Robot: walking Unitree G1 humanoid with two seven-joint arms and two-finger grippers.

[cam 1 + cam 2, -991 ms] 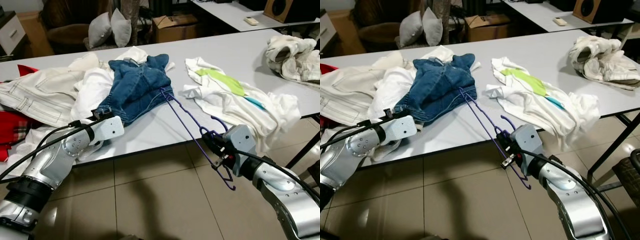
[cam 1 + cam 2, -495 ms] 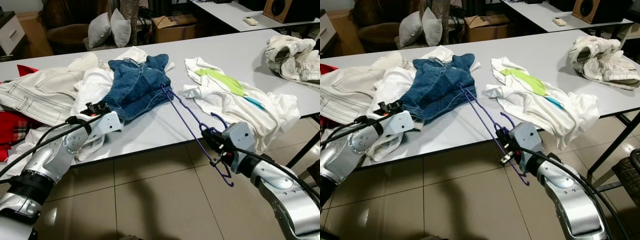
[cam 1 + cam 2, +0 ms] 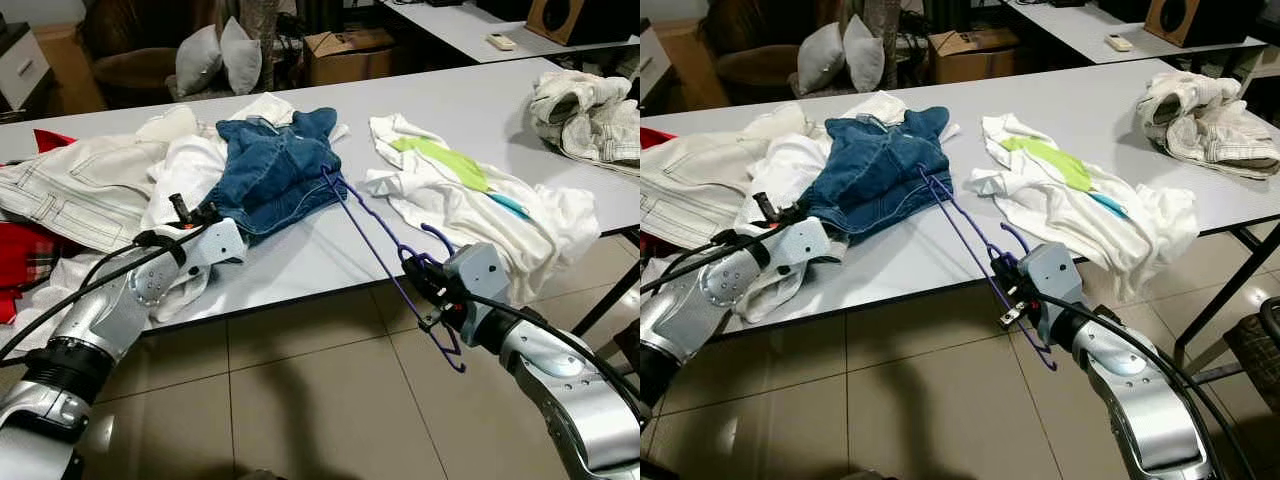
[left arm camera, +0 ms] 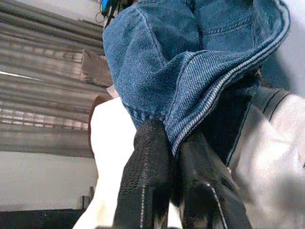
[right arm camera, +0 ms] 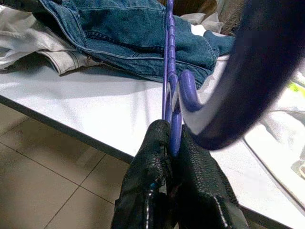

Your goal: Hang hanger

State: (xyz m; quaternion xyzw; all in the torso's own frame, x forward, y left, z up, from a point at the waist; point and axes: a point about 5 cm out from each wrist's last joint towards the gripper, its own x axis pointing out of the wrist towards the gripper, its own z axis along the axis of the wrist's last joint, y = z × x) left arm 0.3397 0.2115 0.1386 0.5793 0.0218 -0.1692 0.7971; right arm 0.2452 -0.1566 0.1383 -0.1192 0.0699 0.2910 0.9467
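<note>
Right wrist view: your right gripper (image 5: 170,138) clamps the thin purple plastic hanger (image 3: 375,235), its far tip reaching the blue denim garment (image 3: 275,175); left gripper (image 4: 174,152) pinches that denim's hem, likely steadying it.

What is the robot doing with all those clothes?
The robot is trying to get a blue denim garment onto a purple hanger. Its right gripper is shut on the hanger near the hook, out past the edge of the white table, and the hanger's far end pokes into the denim. Its left gripper pinches the hem of the denim. White clothes and a white and green shirt lie around on the table.
</note>
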